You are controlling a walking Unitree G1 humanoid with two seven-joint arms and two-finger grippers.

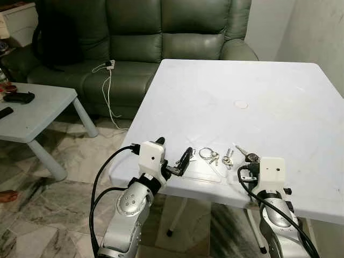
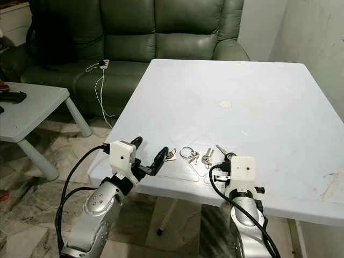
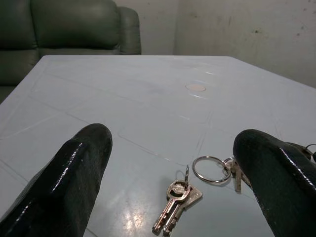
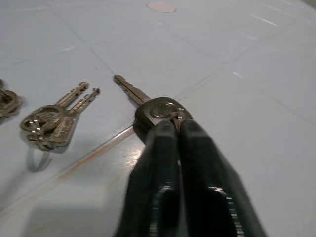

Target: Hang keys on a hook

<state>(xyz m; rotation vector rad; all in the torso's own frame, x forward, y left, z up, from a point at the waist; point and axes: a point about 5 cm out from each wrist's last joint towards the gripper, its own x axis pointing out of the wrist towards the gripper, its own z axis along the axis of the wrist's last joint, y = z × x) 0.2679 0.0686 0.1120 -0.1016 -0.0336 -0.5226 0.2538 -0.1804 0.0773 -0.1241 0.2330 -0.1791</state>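
Right claw [image 4: 175, 129] — black-headed key [image 4: 157, 109] pinched

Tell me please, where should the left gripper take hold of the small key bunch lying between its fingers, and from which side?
Probably the bow end. The key bunch lies flat on the white table, its small ring standing up at the bows. The left gripper is open astride it, so coming from above and closing on the stacked bows beside that ring seems best; the thin blades offer less to grip.
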